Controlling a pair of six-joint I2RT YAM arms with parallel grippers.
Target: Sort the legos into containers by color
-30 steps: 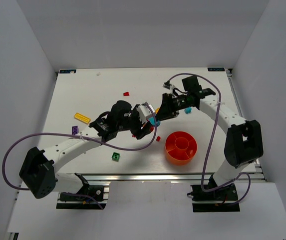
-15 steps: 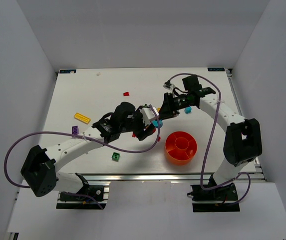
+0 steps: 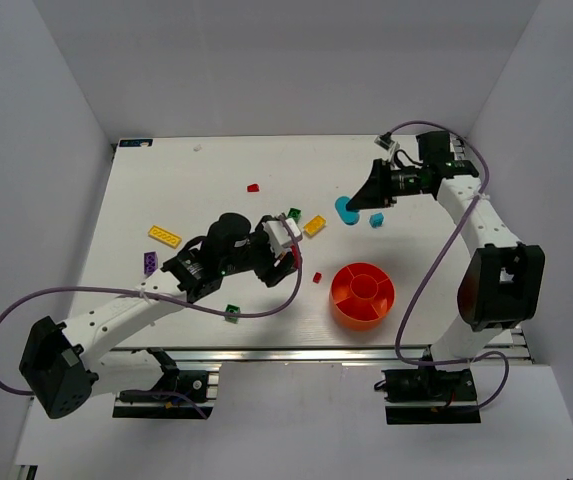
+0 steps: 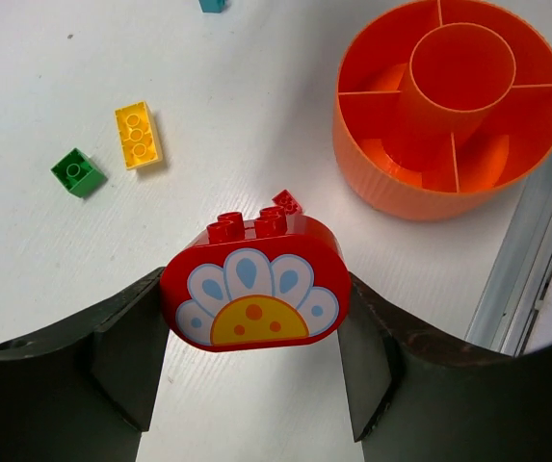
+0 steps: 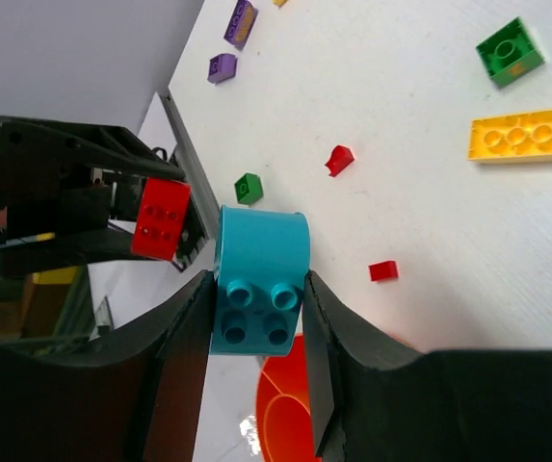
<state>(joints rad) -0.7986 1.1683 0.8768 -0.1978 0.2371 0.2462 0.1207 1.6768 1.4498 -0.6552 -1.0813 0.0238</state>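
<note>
My left gripper point(image 3: 288, 252) is shut on a red rounded brick point(image 4: 254, 289) with a flower print and holds it above the table, left of the round orange tray point(image 3: 351, 318). The tray point(image 4: 391, 192) shows no bricks in the compartments in view. My right gripper point(image 3: 352, 206) is shut on a cyan rounded brick point(image 5: 258, 281), held above the table at the back right. Loose on the table are a yellow brick point(image 3: 314, 225), a green brick point(image 3: 294, 214), a small cyan piece point(image 3: 376, 220) and small red pieces point(image 3: 317, 277).
Further left lie a yellow plate point(image 3: 164, 236), a purple brick point(image 3: 150, 262), a green brick point(image 3: 232, 313) near the front edge and a red piece point(image 3: 253, 187) toward the back. Purple cables loop off both arms. White walls enclose the table.
The two grippers were close together at the table's middle. The right arm has swung back and right with the cyan brick; the left has stayed near the middle with the red brick.
</note>
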